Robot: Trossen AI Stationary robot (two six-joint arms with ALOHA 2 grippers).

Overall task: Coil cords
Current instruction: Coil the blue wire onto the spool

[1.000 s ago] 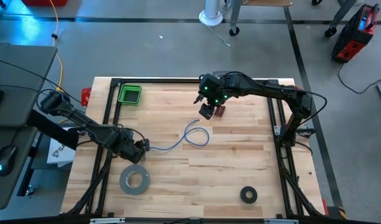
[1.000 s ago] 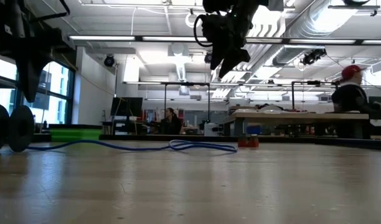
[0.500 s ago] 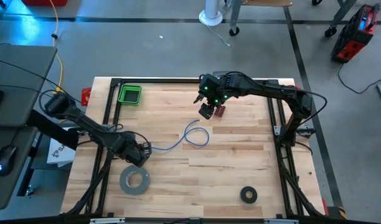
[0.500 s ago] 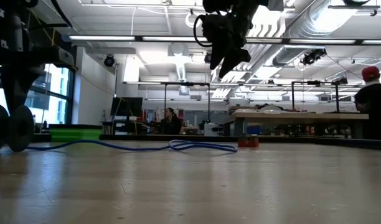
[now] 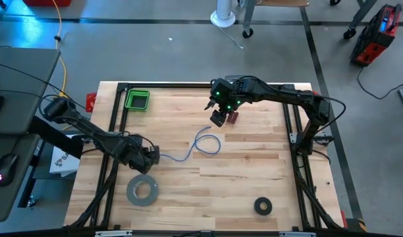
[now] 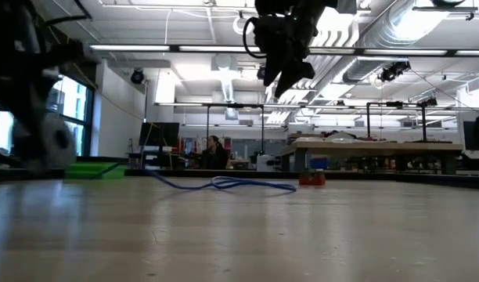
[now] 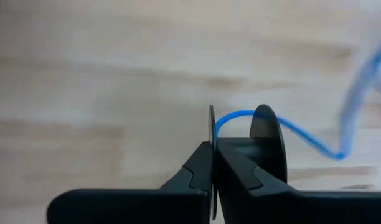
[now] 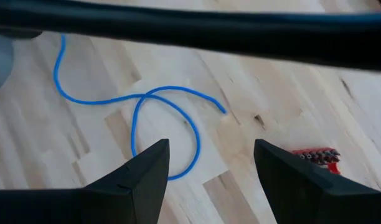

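The left gripper [image 7: 213,163] is clamped on a flange of the small black spool [image 7: 265,130], low over the worktop [image 5: 254,171] near its left edge. In the left wrist view the fingers [image 7: 237,171] meet on the thin disc, and the blue cord [image 5: 198,146] leaves the spool's hub just past them. From there the cord runs across the boards toward the middle of the worktop, where its far part lies in one loose loop with the free end pointing toward the back edge.

The right gripper [image 8: 209,168] hangs above that loop with its jaws spread wide and nothing between them; a small red object [image 8: 315,155] lies just beside the loop.

I judge this to be the start of the winding step: the spool is secured, but almost all the cord is still slack on the worktop. The next move calls for either turning the spool to draw cord in, or the right gripper coming down to take the cord near the loop and feed it round the hub under light tension, so the thin line does not kink or slip off the flange.

A grey tape roll [image 5: 142,191] lies near the front-left corner and a black ring [image 5: 263,206] near the front edge, both apart from the cord.
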